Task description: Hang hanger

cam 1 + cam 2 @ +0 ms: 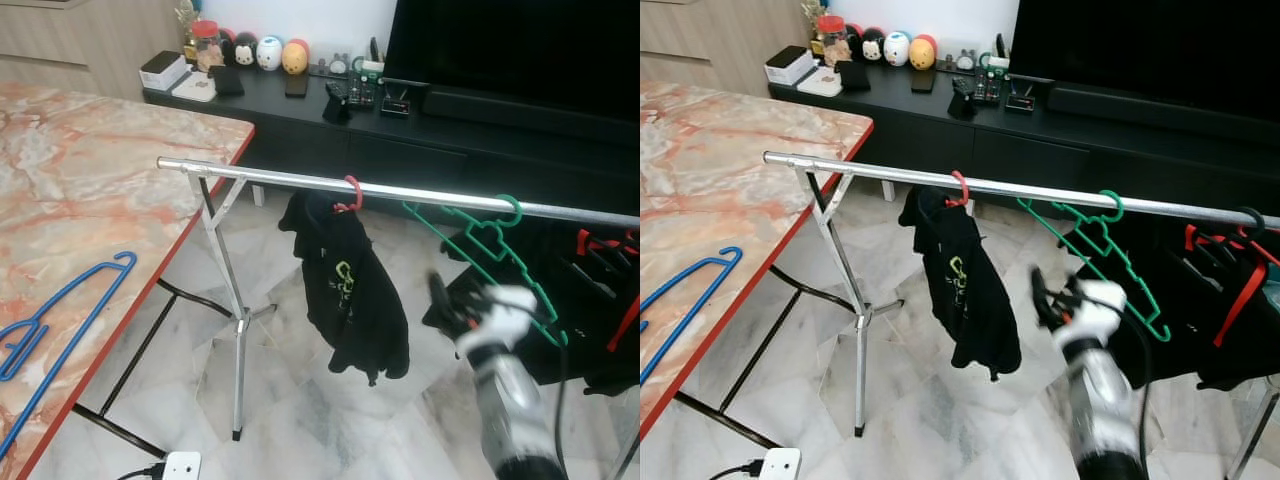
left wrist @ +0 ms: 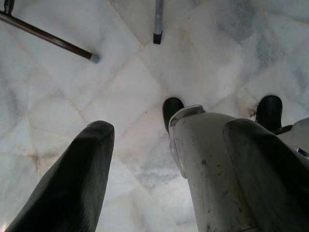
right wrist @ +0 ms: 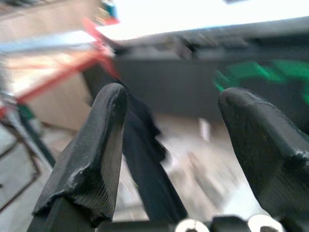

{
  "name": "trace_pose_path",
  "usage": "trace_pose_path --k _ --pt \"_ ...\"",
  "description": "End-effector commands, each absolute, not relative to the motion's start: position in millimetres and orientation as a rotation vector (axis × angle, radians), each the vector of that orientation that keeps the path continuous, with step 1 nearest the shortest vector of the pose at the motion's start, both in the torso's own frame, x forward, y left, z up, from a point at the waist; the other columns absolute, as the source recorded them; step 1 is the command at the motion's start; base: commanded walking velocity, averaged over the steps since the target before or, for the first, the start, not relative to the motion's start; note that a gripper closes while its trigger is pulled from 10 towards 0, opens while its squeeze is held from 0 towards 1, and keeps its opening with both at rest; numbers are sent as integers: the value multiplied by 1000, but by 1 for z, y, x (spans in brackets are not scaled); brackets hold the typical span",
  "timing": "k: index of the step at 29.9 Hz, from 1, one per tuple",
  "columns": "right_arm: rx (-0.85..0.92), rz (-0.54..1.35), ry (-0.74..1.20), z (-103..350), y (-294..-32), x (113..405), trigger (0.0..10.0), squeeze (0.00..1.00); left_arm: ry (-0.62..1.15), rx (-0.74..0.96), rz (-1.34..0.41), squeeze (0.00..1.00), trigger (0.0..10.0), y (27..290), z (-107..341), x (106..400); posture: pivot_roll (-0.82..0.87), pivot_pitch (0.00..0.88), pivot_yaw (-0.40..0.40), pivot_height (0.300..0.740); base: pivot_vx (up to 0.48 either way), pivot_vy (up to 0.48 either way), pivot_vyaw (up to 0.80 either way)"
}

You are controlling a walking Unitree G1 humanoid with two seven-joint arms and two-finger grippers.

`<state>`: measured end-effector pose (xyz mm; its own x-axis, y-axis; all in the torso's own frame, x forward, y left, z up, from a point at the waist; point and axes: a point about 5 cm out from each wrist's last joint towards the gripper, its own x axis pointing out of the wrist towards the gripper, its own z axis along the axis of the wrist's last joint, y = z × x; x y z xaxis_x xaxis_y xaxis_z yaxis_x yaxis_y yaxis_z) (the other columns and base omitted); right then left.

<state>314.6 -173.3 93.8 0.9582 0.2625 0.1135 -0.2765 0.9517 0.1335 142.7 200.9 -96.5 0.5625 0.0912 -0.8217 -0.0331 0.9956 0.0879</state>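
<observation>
A green hanger (image 1: pixel 488 248) hangs by its hook on the silver rail (image 1: pixel 420 191) of a clothes rack, tilted. My right gripper (image 1: pixel 441 293) is raised just below and left of it, blurred, apart from the hanger. In the right wrist view the right gripper (image 3: pixel 173 96) is open with nothing between its fingers (image 3: pixel 104 145), and the green hanger (image 3: pixel 270 72) is blurred beyond. A blue hanger (image 1: pixel 62 318) lies flat on the marble table (image 1: pixel 90 180) at my left. My left gripper (image 2: pixel 169 128) hangs open over the floor.
A black hoodie (image 1: pixel 352 290) hangs on a red hanger (image 1: pixel 350 195) mid-rail. Dark clothes on red hangers (image 1: pixel 1225 290) crowd the rail's right end. The rack's legs (image 1: pixel 238 350) stand on the marble floor. A black TV cabinet (image 1: pixel 400 120) is behind. A white power strip (image 1: pixel 180 466) lies below.
</observation>
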Motion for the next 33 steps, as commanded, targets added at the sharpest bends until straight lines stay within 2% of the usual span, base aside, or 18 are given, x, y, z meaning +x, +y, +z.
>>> trace_pose_path --k 1,10,23,33 --pt "122 281 -75 90 -169 313 10000 0 1039 79 61 0 10000 201 -103 126 -23 83 -38 740 0 0 800" --pt "162 253 -28 81 -173 308 10000 0 1056 79 70 0 10000 204 -104 121 -20 90 -33 740 0 0 784" --pt "198 131 1 75 -178 311 10000 0 1063 88 65 0 10000 206 -103 124 0 88 -14 740 0 0 0" --pt "196 163 -6 77 -172 312 10000 0 1056 94 72 0 10000 205 -103 125 0 84 -14 740 0 0 0"
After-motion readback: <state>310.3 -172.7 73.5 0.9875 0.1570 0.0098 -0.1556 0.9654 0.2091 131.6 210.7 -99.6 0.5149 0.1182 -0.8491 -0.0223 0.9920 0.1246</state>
